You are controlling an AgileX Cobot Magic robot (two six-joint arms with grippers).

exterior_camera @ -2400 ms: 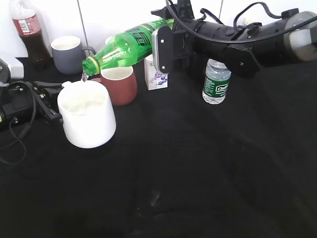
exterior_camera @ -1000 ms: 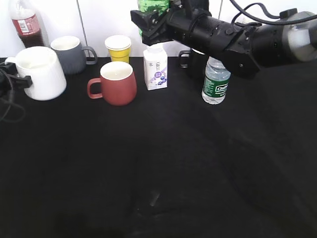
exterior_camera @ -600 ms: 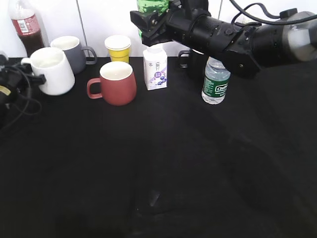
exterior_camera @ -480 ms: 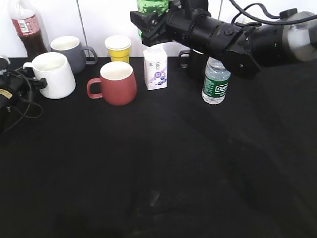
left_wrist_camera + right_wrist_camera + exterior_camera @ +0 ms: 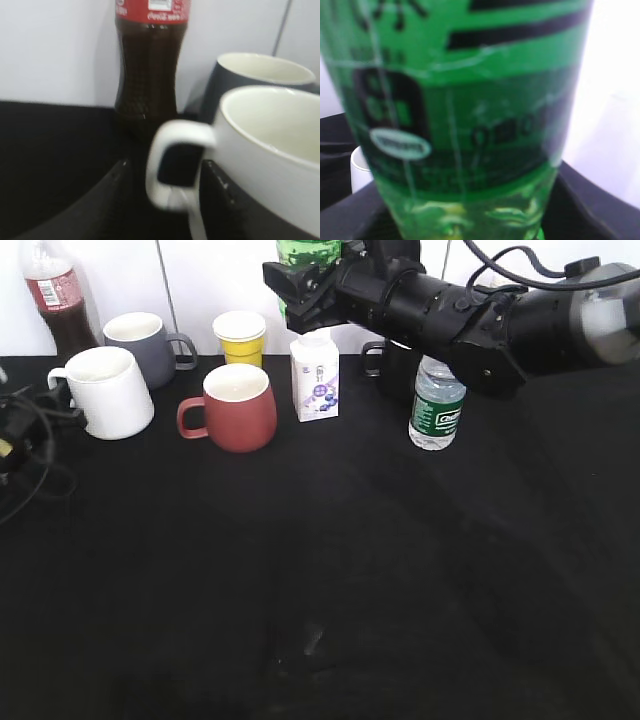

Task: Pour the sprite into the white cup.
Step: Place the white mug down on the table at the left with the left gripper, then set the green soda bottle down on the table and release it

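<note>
Right pincer (image 5: 300,285) clamps the sprite (image 5: 306,252) upright at 12 o'clock. White cup (image 5: 105,392) sits on desk (image 5: 330,570) at 10 o'clock; left pincer's opening, cannot tell. We'd lower the bottle gently, vertical.

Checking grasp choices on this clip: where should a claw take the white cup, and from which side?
By its loop handle, coming from the table's left edge. The white cup stands upright with the handle turned that way, unobstructed. The grey mug sits close behind and the reddish-brown mug to its right, so those sides look tighter.
</note>
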